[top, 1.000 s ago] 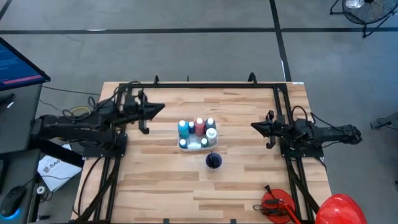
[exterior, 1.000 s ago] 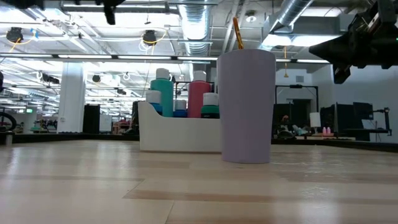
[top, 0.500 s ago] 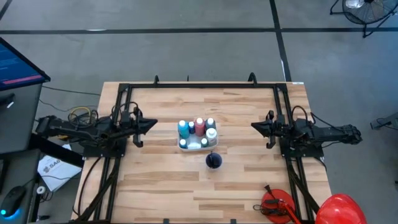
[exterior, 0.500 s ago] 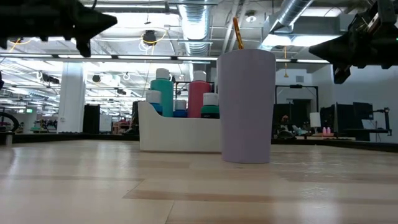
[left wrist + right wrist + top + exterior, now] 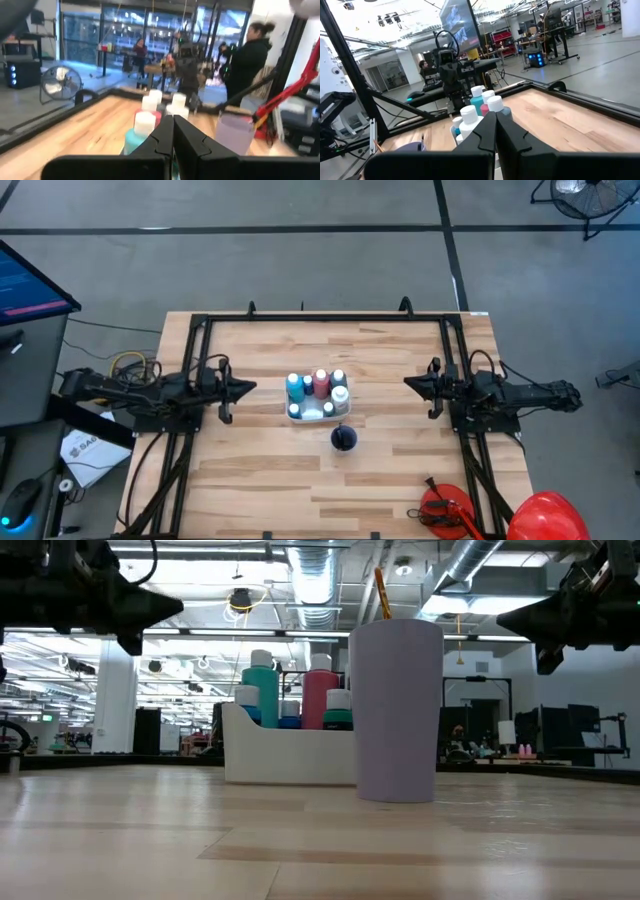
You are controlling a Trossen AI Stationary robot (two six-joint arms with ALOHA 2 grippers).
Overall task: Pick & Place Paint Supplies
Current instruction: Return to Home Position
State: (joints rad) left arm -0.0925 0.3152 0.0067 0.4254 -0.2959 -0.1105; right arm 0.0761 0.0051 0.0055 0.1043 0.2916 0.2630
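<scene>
light wooden table (image 5: 400, 470) | white rectangular plastic bin (image 5: 290, 755) between both fingertip pairs, paint bottles (image 5: 318, 695) upright, caps up | lavender cup (image 5: 395, 710) beside bin, gold brush handle (image 5: 381, 590) tilted upward | left gripper (image 5: 250, 387), right gripper (image 5: 408, 383): fingers pressed together, empty, tips facing bin, well apart from it

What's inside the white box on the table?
Upright in the white plastic bin stand a tall teal bottle, a pink bottle and shorter white-capped bottles. The bin's wall hides their lower parts in the low view.
</scene>
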